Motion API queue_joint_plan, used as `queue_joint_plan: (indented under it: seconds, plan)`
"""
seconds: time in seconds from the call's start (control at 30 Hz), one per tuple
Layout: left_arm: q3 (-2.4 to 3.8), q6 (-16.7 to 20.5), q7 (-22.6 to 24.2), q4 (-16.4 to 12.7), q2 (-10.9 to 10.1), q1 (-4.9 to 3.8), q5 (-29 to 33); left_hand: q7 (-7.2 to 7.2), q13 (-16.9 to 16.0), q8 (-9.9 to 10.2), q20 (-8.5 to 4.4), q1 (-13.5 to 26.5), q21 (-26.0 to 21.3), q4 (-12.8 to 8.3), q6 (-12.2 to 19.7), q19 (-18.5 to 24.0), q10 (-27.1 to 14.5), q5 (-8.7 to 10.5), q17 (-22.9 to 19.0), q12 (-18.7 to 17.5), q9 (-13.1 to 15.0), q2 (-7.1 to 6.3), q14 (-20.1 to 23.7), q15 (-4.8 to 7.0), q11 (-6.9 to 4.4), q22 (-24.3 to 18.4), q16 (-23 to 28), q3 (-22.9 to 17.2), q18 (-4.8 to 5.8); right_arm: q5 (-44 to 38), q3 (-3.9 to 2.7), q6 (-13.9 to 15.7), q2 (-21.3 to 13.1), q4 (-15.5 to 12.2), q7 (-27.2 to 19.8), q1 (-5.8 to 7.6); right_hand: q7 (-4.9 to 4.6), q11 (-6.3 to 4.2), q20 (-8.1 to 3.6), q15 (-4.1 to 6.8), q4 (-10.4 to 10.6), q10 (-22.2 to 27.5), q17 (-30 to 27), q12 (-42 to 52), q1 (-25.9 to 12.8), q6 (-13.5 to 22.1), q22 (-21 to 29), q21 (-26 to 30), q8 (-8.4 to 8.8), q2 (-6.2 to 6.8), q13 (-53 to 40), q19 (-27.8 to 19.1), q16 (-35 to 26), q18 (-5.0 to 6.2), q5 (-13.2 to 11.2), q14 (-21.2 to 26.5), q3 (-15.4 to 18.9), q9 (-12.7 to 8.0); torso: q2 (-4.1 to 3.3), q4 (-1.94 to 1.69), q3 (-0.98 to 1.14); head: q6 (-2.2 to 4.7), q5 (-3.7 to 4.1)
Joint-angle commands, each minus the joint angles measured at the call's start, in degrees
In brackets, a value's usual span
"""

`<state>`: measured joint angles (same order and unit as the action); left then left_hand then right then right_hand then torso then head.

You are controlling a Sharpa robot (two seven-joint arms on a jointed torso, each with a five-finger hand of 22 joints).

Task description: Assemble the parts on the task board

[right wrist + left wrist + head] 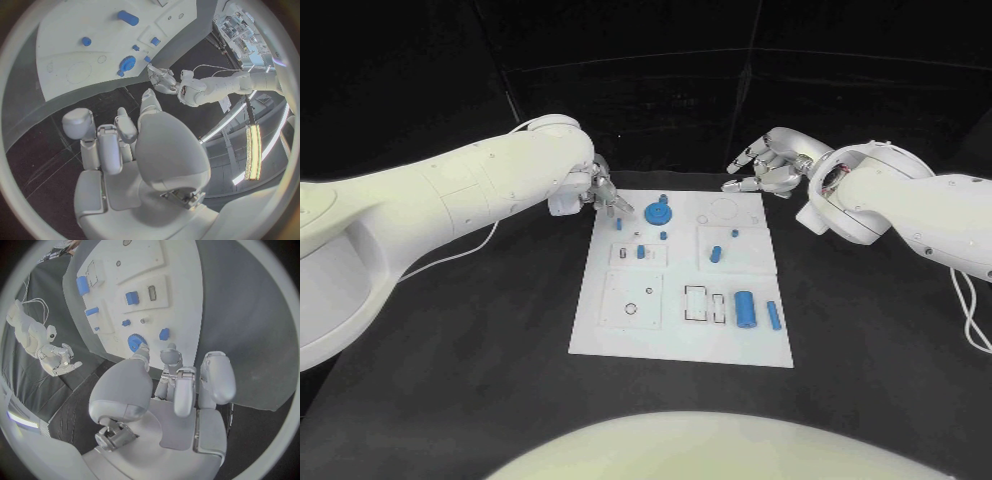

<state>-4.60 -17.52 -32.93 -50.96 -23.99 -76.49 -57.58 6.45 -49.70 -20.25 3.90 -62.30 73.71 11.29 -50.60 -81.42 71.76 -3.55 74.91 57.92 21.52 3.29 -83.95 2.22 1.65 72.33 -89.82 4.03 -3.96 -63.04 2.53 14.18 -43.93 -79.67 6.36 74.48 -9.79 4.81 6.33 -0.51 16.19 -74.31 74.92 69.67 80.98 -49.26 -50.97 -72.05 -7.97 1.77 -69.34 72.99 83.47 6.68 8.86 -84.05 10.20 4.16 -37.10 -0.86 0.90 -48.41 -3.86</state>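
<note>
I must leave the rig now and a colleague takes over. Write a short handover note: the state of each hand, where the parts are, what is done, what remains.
Left hand: open, holds nothing, fingers over the far left corner of the task board, close to the blue gear.
Right hand: open, holds nothing, hovers beyond the far right corner of the board.
Parts: the gear sits at the board's far middle; small blue pieces lie in the middle row; a blue cylinder and a thinner blue pin lie near the right edge, on the near side.
Done: cannot tell which parts are already seated.
Left: neither hand has picked a part; the loose-looking cylinder and pin need placing.
</note>
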Motion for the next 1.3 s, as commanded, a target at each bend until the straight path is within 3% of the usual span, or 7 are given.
queue_joint_plan:
  seconds: [0.03, 0.5, 1.3]
  plan:
    - [0.01, -1.9, 0.6, 0.3, 0.1, -0.01, -1.5, -0.05, 0.1, -0.3, 0.32, 0.0, 0.1, 0.1, -0.5, -0.1, -0.2, 0.09, 15.1, 0.2, -0.1, 0.68, -6.1, -0.25, 0.17, 0.1, -0.2, 0.4, -0.67, -0.1, -0.04, 0.5, 0.1, 0.0, -0.1, 0.1, -0.13, 0.05, -0.07, 0.26, -0.1, 0.3, 4.3, 0.3, 0.4, 0.5, 0.0, 0.3, -0.28, -0.13, 0.0, -0.3, -0.3, 0.41, 0.3, -3.5, -0.2, -0.1, 0.02, -0.1, -0.01, -0.04, -0.08]
    - [0.0, -3.2, 0.7, 0.9, 0.7, 0.15, -1.9, -0.69, 0.3, -1.3, -0.03, -2.6, 0.5, -1.1, -2.2, -0.4, 0.2, -0.03, 15.1, 0.8, -0.7, 1.84, -6.1, 0.2, -0.38, 0.6, -0.2, 0.4, -0.56, -0.1, -0.04, 0.3, 0.4, 0.2, -0.1, 0.1, -0.13, 0.05, -0.08, 0.26, -0.1, 0.3, 4.3, 0.3, 0.4, 0.5, 0.1, 0.3, -0.29, -0.16, 0.0, -0.3, -0.3, 0.41, 0.5, -3.5, -0.2, -0.1, -0.01, -0.05, -0.01, 0.01, -0.03]
    - [-0.02, -3.6, 1.6, 3.5, 2.4, 0.77, -1.8, -0.73, 0.3, -1.4, -0.09, -3.0, 0.5, -1.4, -2.4, -0.4, 0.3, -0.04, 15.1, 0.8, -0.8, 1.93, -6.1, 0.25, -0.44, 0.7, -0.2, 0.3, -0.55, -0.1, -0.04, 0.2, 0.7, 0.3, 0.0, 0.11, -0.12, 0.04, -0.08, 0.26, 0.0, 0.3, 4.4, 0.4, 0.4, 0.4, 0.0, 0.2, -0.32, -0.2, 0.0, -0.3, -0.2, 0.39, 0.6, -3.5, -0.1, -0.1, 0.01, -0.11, 0.03, 0.01, -0.22]
